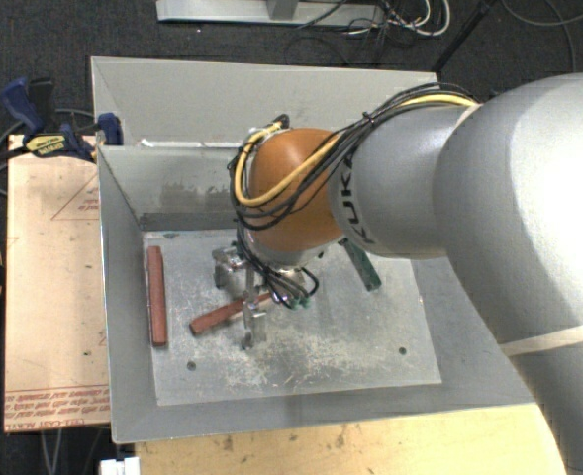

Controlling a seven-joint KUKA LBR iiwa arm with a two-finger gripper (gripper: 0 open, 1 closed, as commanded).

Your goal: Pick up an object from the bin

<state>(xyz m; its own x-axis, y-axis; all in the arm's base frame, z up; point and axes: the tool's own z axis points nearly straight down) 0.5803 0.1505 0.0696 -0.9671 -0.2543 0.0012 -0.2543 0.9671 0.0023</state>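
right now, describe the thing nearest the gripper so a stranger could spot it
In the grey metal bin, left of the floor's middle, beside the gripper, lies a short reddish-brown stick. Unlike the longer same-coloured bar along the left wall, it lies slanted.

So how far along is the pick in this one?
Done: the hand is down at the bin floor, at the right end of a short reddish-brown strip mid-bin. Under way: the grasp; whether it grips the strip cannot be told. Left: the lift; the strip lies flat on the floor. The long reddish-brown bar on the left and green piece on the right lie untouched.
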